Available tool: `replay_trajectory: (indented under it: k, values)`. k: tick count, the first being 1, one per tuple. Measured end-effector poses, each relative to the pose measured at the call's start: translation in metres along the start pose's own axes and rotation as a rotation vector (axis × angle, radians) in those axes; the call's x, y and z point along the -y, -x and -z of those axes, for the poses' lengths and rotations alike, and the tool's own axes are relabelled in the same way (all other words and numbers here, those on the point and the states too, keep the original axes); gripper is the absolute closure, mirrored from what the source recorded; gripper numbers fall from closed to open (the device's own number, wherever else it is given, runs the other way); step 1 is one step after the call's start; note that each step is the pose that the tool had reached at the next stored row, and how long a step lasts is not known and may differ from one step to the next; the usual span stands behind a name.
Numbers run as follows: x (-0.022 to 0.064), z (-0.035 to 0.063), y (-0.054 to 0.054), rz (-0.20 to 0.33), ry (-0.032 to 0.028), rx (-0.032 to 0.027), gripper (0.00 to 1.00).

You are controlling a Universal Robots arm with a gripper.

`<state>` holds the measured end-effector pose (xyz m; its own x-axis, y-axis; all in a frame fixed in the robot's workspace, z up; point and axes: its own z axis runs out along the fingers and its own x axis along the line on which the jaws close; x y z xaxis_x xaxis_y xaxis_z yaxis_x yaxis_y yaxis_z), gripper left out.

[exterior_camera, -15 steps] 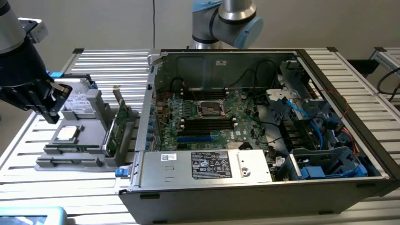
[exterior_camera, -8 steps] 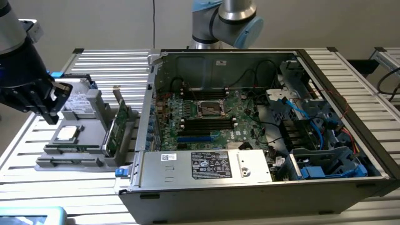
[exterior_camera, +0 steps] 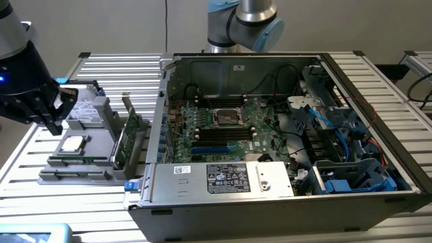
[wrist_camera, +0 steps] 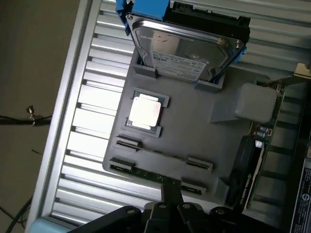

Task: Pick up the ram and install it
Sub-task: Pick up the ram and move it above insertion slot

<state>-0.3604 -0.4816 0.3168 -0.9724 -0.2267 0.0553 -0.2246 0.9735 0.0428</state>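
So there's one gripper (exterior_camera: 49, 125) here, black, hanging over the one grey parts tray (exterior_camera: 74, 177) on the slatted metal table (exterior_camera: 108, 66), at the exterior view's left. Its fingers are pressed together with nothing between them. In the wrist view the gripper (wrist_camera: 171, 195) sits right above the tray's edge, pretty much over the ram (wrist_camera: 148, 173).

The ram is in the tray, a long thin green stick lying in the pair of holders closest to the tray's rim. A second pair of holders runs beside it with a thin dark strip in it; hard to tell if that's another stick.

The rest of the tray, counted:
- one hard drive (wrist_camera: 187, 51) in a blue caddy, propped up at the far end from the ram
- one square silver processor (wrist_camera: 145, 110) in its pocket, between the drive and the ram
- one expansion card (wrist_camera: 250, 167) standing on edge along the side nearest the PC

One open computer case (exterior_camera: 284, 202) lies just beside the tray, with one motherboard (exterior_camera: 260, 114) in it. Black memory slots (exterior_camera: 223, 134) sit next to the processor socket (exterior_camera: 228, 117).
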Motion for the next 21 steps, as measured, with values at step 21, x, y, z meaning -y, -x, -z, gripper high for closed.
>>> replay_trajectory:
  k: [21]
  values:
    - [0.0000, -0.0001, 0.0000, 0.381, -0.0143, -0.0149, 0.89]
